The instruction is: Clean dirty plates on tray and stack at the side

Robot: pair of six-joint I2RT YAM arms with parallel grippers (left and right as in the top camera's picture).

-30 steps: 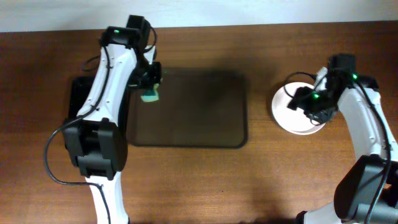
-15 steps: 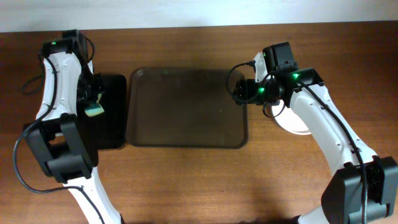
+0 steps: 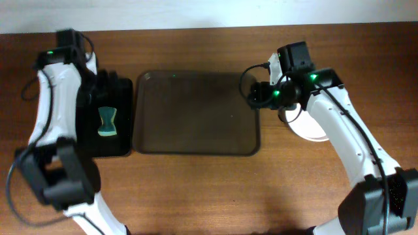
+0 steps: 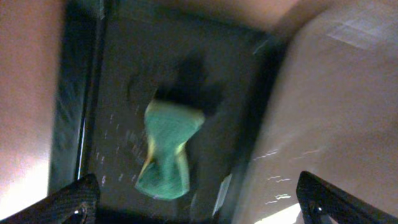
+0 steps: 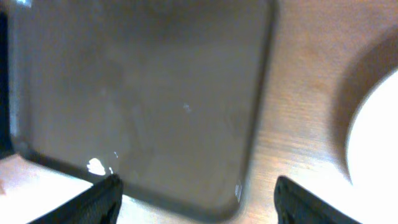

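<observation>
Wooden table [image 3: 196,189]; left end effector [image 4: 199,208] gaping, empty, above sponge [image 4: 166,149]; right end effector [image 5: 196,202] same, above tray [image 3: 196,114].

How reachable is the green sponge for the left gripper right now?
Probably yes: the sponge lies free on the black tray, in front of the open left gripper, nothing over it.

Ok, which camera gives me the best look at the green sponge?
Overhead: the sponge lies whole and sharp on the small black tray. The left wrist view is closer but motion-blurred. The right wrist view misses it, showing only the brown tray and a white plate's edge.
</observation>
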